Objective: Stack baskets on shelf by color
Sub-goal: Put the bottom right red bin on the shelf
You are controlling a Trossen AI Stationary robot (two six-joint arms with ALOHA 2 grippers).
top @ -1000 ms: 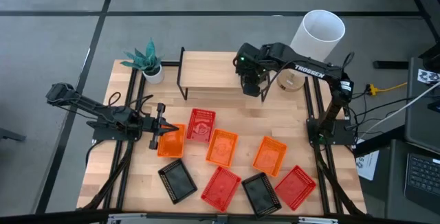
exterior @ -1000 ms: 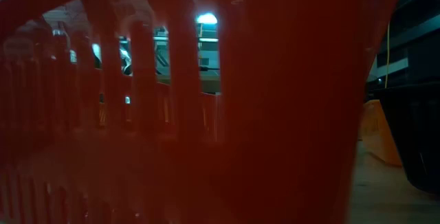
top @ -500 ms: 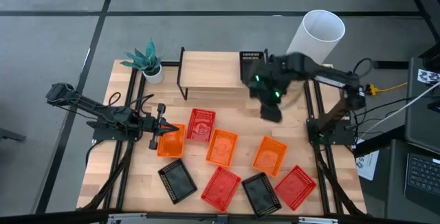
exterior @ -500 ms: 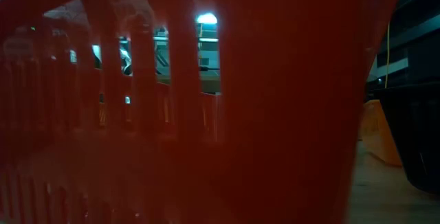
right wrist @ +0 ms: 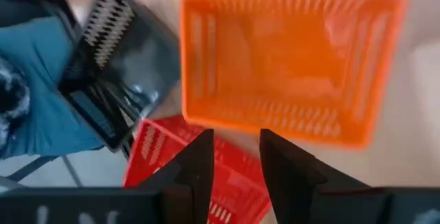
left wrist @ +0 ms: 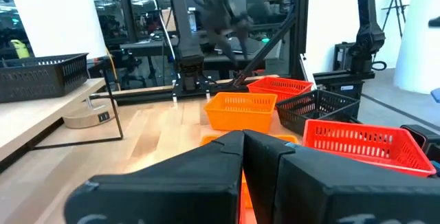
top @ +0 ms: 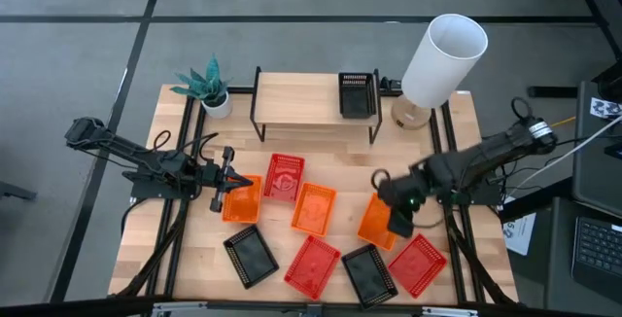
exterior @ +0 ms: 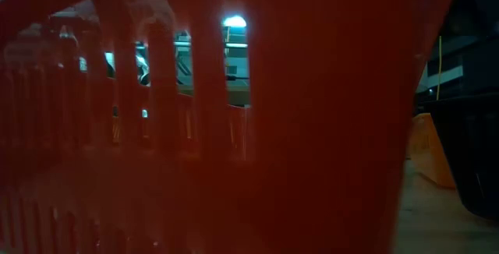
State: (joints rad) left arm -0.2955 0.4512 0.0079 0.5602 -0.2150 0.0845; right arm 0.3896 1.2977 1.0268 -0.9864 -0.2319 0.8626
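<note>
Right gripper [top: 400, 222], jaws slightly parted and holding nothing, poised above the near edge of an orange basket [top: 380, 220] on the right side of the bench [top: 457, 123]; its wrist view shows that basket directly beyond the fingers [right wrist: 199, 162], with a red basket [right wrist: 199, 183] and a black basket [right wrist: 120, 80] beside it. Left gripper [top: 230, 181], jaws shut, at the rim of a second orange basket [top: 243, 200] on the left of the bench; whether it grips the rim cannot be told. By judgement the task is at an early stage: one black basket [top: 357, 94] sits on the right end of the shelf [top: 296, 98], while eight remain on the bench, namely three orange, three red and two black, scattered singly in front of the shelf and none stacked. The baskets are shallow, rectangular, open-mesh plastic trays with slotted walls and slightly flared rims, a form judged likely to nest when stacked. The low view is almost filled by the wall of one red basket [exterior: 234, 129].
</note>
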